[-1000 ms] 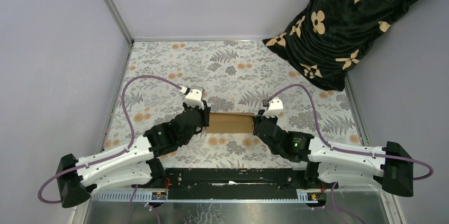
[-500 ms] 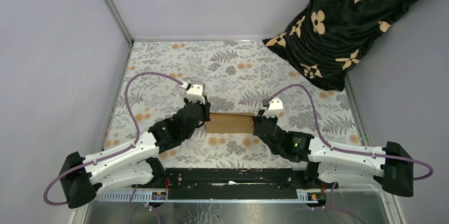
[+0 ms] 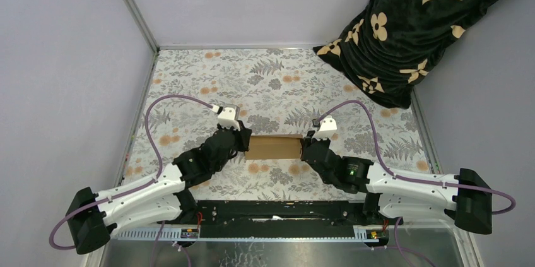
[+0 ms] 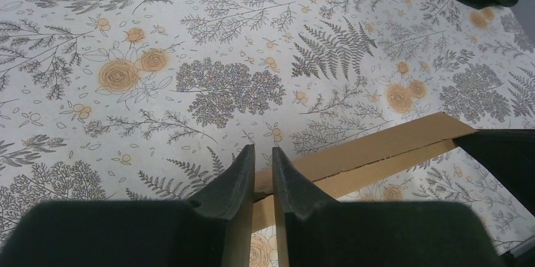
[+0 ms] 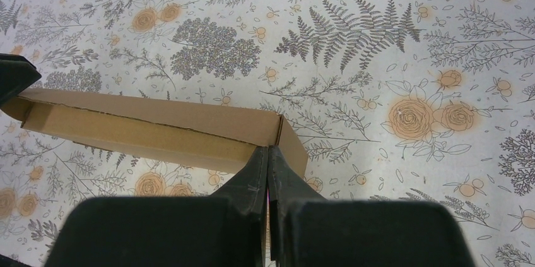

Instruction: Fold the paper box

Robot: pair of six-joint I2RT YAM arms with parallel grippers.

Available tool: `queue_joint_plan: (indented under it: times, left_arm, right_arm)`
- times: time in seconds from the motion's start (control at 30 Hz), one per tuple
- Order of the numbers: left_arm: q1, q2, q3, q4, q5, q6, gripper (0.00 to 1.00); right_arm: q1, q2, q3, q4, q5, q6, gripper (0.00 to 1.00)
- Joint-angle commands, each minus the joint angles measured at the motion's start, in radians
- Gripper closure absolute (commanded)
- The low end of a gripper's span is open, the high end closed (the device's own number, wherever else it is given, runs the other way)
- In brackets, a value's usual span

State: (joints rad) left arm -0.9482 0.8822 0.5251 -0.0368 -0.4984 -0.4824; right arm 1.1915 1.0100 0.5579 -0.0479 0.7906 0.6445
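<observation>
The left arm's wrist has edged slightly left since a second ago; the paper box [image 3: 274, 147] and the right arm stay put. The box lies mid-bench [image 3: 252, 77] between the two arms, its long side running left to right. It is plain brown cardboard, long, low and partly formed, with a creased top flap and an open left end. The left tool [image 4: 264, 153] is slightly open and empty at that left end. The right tool [image 5: 268, 152] is pressed together, its tips against the box's right end.
</observation>
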Motion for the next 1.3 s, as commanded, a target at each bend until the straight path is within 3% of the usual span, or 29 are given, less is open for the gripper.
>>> queue_joint_plan:
  times: [0.0, 0.83, 1.1, 1.27]
  left_arm:
    - [-0.005, -0.014, -0.046, -0.027, 0.007, -0.028, 0.78]
    - [-0.062, -0.008, -0.128, -0.026, -0.04, -0.104, 0.78]
    - [-0.068, 0.031, -0.136, -0.02, -0.063, -0.125, 0.78]
    - [-0.069, 0.056, -0.135, -0.02, -0.068, -0.135, 0.78]
  right_arm:
    - [0.011, 0.055, -0.048, -0.148, -0.1, 0.012, 1.0]
    - [0.011, 0.056, -0.032, -0.162, -0.096, 0.014, 1.0]
    - [0.012, -0.049, -0.034, -0.202, -0.089, 0.027, 0.72]
    - [0.011, -0.119, -0.031, -0.231, -0.083, 0.031, 0.68]
